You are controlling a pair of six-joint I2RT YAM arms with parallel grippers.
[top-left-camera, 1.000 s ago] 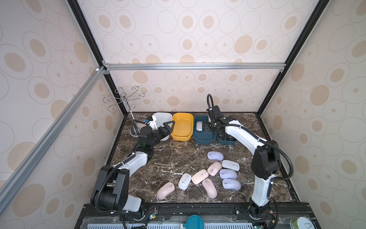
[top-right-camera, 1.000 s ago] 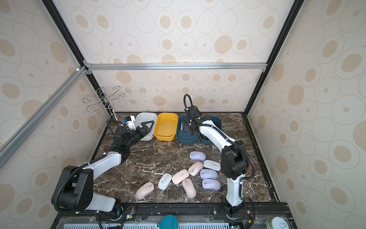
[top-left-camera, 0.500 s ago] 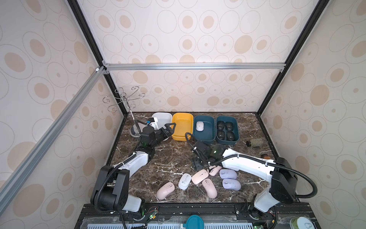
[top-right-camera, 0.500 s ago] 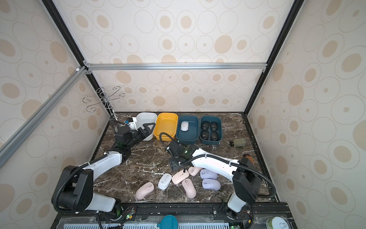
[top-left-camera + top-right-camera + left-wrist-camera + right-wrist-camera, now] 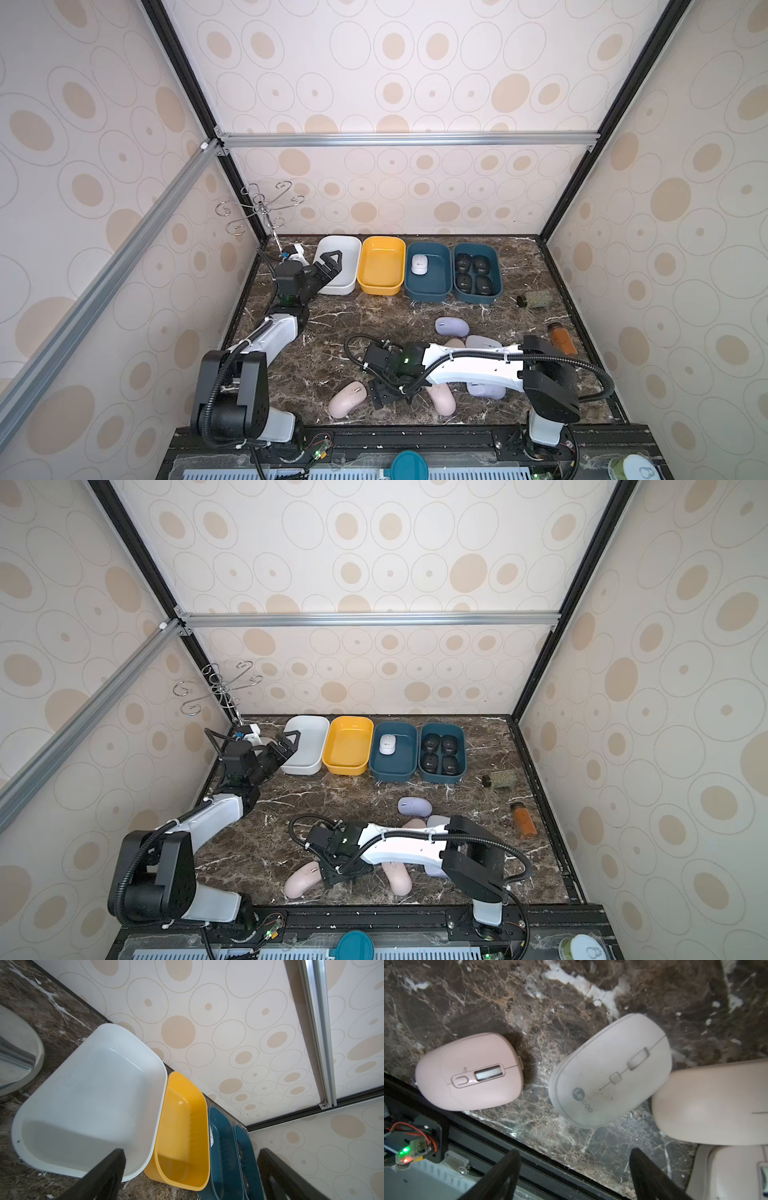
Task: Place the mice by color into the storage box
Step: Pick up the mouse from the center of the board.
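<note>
While your right gripper (image 5: pixel 574 1154) hangs wide open and empty near the white mouse (image 5: pixel 610 1072), pickup seems under way: next straddle its sides squarely and close.

Grey-white mouse (image 5: pixel 610 1070), just beside the pink mouse (image 5: pixel 469 1072): grey brand mark "Lecoo" on the rear shell, with "Le" inside a dark round badge.
White mouse (image 5: pixel 419 264) in the teal bin (image 5: pixel 428 293): round grey logo, too small to read.

Right gripper (image 5: pixel 574 1156) now low near front white mouse (image 5: pixel 610 1070), jaws wider
</note>
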